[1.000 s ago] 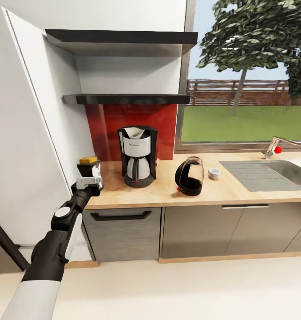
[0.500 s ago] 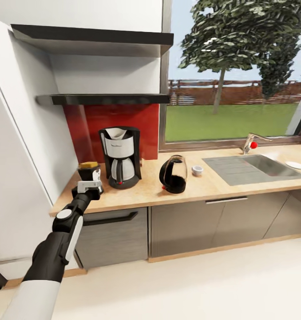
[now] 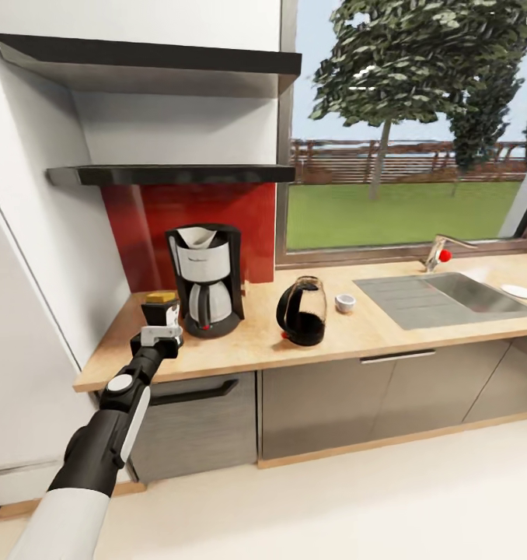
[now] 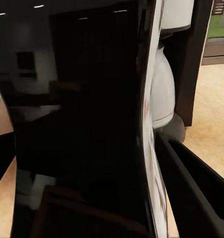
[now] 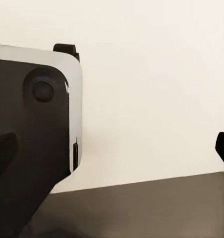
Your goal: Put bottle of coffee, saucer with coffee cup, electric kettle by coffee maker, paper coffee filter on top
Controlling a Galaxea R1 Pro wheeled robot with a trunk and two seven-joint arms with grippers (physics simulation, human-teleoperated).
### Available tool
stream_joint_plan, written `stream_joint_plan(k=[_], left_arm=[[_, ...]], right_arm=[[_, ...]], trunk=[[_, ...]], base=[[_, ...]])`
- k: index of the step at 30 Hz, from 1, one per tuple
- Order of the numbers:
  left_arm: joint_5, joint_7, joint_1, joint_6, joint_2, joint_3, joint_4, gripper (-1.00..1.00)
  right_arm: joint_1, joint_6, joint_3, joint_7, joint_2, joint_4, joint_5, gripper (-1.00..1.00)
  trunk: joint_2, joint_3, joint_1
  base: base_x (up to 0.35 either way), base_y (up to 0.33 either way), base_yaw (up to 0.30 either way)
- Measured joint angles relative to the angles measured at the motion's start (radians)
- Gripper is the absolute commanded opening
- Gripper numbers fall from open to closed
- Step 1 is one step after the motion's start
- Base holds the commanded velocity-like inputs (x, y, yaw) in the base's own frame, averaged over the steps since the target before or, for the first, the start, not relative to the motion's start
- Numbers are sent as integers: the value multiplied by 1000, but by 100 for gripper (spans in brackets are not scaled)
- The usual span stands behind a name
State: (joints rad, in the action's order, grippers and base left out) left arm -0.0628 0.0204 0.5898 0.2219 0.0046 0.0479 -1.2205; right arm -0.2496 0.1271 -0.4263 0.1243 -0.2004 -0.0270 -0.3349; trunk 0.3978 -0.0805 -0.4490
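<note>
Setting the dark glass bottle of coffee with the yellow lid (image 3: 161, 309) down too close to the black and silver coffee maker (image 3: 205, 278) is the main risk as I judge it: the two stand just beside each other, and a sideways drift could knock the machine or dislodge the white paper coffee filter (image 3: 195, 236) sitting in its top. Releasing before the base is flat on the pale wooden countertop (image 3: 248, 346) could also tip the bottle. The left gripper (image 3: 163, 327) is clamped around that bottle, whose glossy black side fills the space between the fingers (image 4: 191, 186) in the left wrist view. Further right stand the dark rounded electric kettle (image 3: 301, 312) and the small white coffee cup (image 3: 344, 302). The right gripper is open.
</note>
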Motion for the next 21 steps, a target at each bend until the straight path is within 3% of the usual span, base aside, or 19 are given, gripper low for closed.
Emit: stream_joint_plan(k=[4,18,21], left_arm=[[-1,0,0,-4,1,3,2,-100],[-3,-3,-4,-6,33,18,3,-100],[-2,-17,-13,-7,33,38,3,-100]], right_arm=[[0,-1,-20,-1,1,0,3,100],[0,-2,-24,1,3,-2,0,100],[0,-2,-23,1,3,-1,0,100]], trunk=[[0,0,0],[0,0,0],[0,0,0]], base=[[66,0,0],[4,0,0],[0,0,0]])
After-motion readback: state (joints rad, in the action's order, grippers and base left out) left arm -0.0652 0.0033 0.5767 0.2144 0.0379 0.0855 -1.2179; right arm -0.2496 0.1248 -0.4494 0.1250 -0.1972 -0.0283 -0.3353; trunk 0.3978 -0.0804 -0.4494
